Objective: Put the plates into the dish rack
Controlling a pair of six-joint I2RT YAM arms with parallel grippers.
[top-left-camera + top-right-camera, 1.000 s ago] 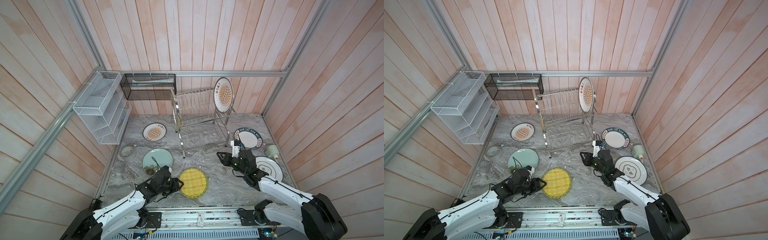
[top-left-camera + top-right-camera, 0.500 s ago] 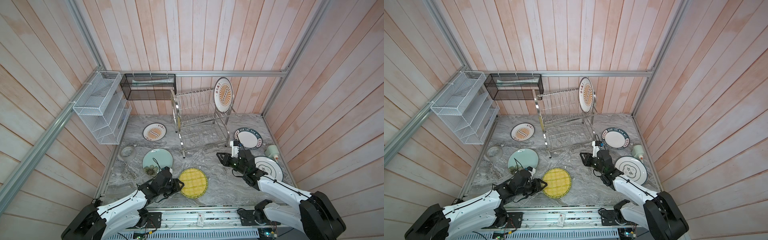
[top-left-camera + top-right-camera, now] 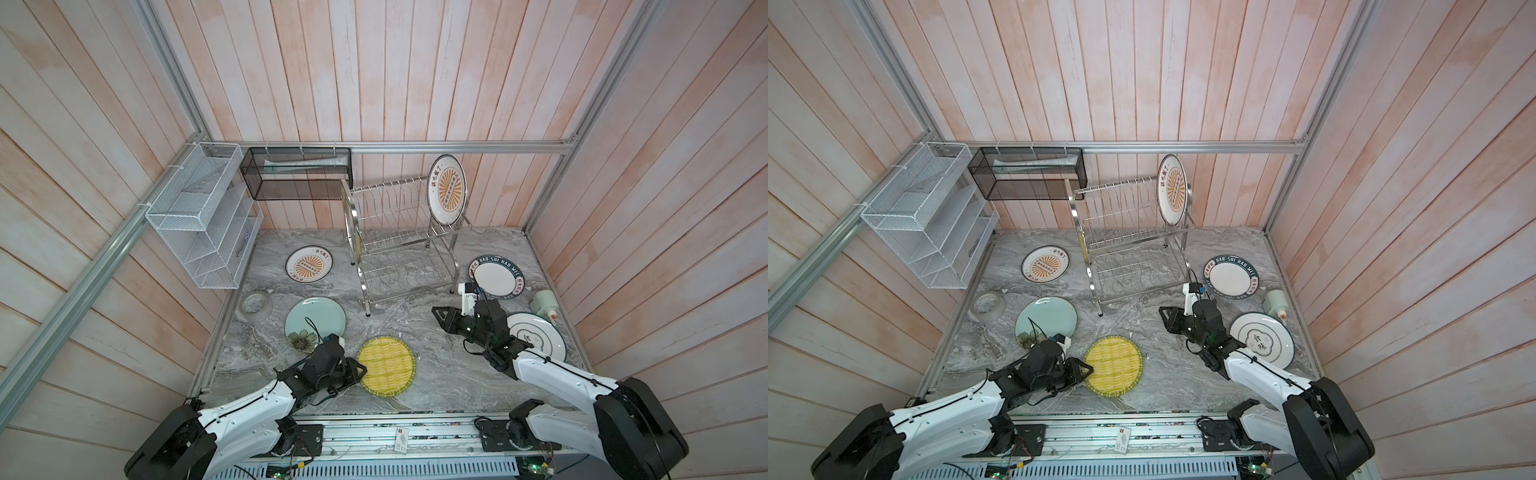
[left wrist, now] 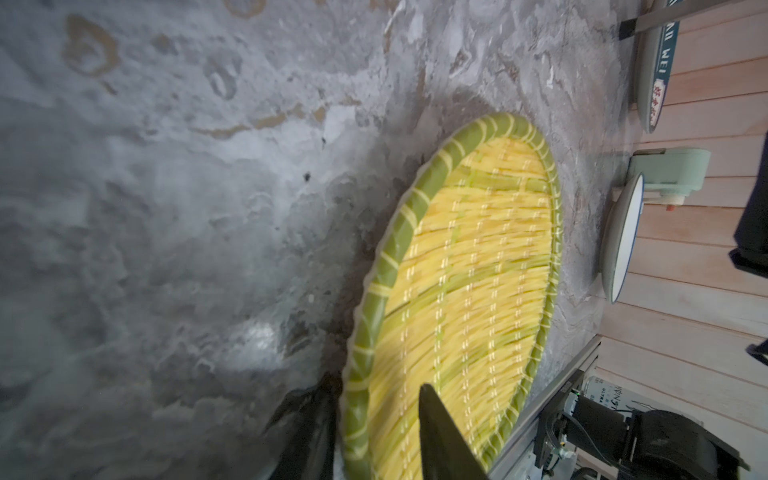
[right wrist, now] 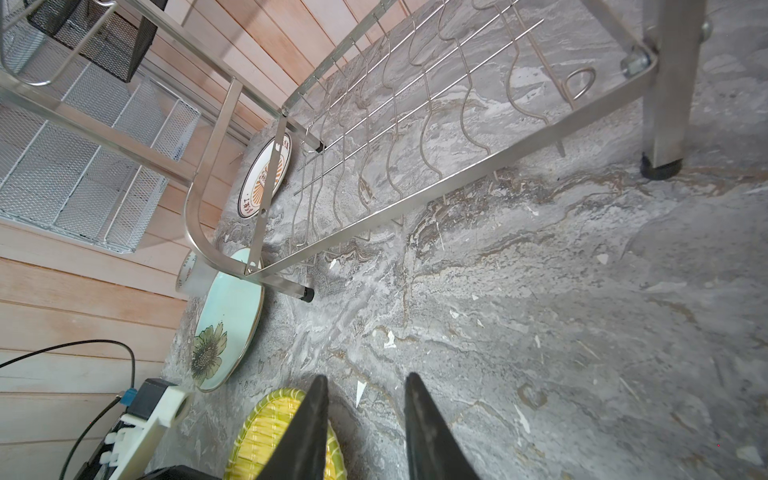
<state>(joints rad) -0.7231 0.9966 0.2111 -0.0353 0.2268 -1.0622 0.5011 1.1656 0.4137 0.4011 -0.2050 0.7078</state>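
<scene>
Here, we see the left gripper [image 3: 360, 371] straddling the nine o'clock rim of the yellow woven plate [image 3: 386, 365]; whether it grips, we cannot tell. That plate lies flat at six o'clock from the dish rack [image 3: 399, 249]. The right gripper [image 3: 439, 318], narrowly parted, holds nothing at five o'clock.

Plate [image 3: 447, 189] upright in dish rack [image 3: 399, 249]

white mesh organizer [image 3: 199, 216], black basket [image 3: 297, 174], tape roll [image 3: 255, 305].
</scene>
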